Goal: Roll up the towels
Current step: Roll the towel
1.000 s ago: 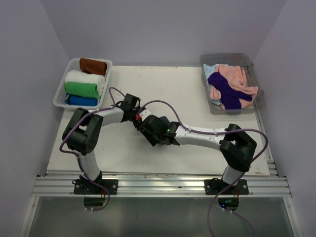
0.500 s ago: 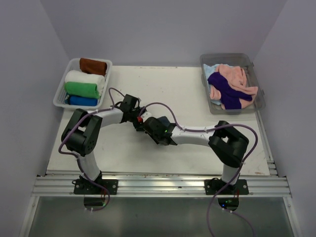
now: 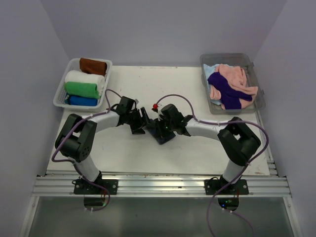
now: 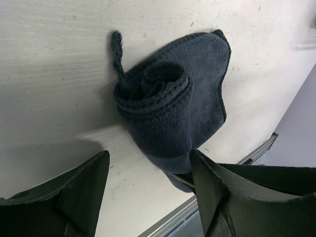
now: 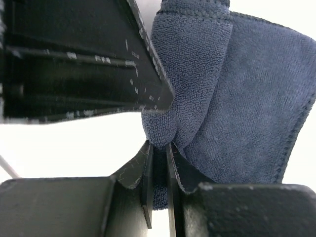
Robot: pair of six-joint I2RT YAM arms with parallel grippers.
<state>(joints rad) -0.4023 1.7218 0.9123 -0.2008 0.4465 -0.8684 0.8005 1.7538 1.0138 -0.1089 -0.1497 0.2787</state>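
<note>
left arm (image 3: 101,117), right arm (image 3: 205,130): white links, black joints | cables (image 3: 174,96): purple | right claw (image 5: 159,145): matte black

towel (image 4: 173,113): dark terry cloth, looped, matt | table (image 4: 59,59): matt white, scuffed | right claw (image 5: 159,149): black plastic, scratched

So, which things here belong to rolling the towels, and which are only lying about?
Job: dark blue cloth towel, partly rolled; clear plastic bin of loose pink, purple and light blue towels; white basket of rolled towels.
Lying about: aluminium rail; purple cables.
</note>
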